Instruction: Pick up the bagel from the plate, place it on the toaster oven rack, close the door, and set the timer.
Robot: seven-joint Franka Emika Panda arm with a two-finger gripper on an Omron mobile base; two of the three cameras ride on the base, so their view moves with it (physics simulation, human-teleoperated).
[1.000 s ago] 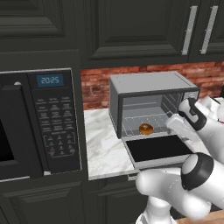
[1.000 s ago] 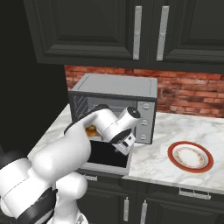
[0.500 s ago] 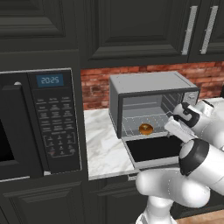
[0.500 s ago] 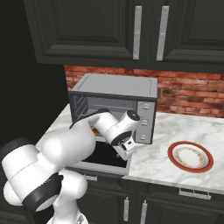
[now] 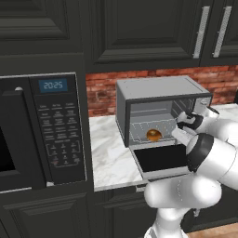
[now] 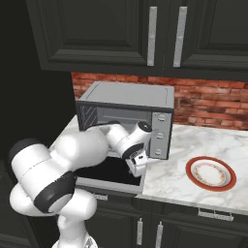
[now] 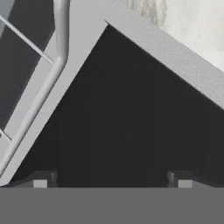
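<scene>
moved: gripper (image 7: 112, 179) has barely moved at the cavity mouth over the last second; wrist sits at about the same height in both base views
bagel: bagel (image 5: 154, 135) lies on the toaster oven rack (image 5: 144, 126) inside the toaster oven (image 5: 158, 90), free of the gripper
plate: plate (image 6: 211, 173) is bare, on the counter (image 6: 193, 145) right of the oven, well apart from the arm
step: placing looks done; pushing the rack into the oven is the step in hand, closing the door and timer after that
gripper state: fingers spread, nothing between them; both tips visible in hand view, wide apart, aimed at the dark glass
door: hangs fully open, flat, glass side up; bar at upper left in hand view is the oven rack's front rail
handling, door: stiff metal and glass on a hinge; likely light to swing; glass is smooth so pushing on it may slip
where to hold: judge best to go under the front edge and lift up; grey frame gives better contact than glass
handling, bagel: light, a bit soft, rests loose on wire so a hard door slam could jog it
knobs: three on right panel (image 6: 160, 133), next to the wrist; which is the timer I cannot tell
risk: wrist bumping the panel while swinging up
</scene>
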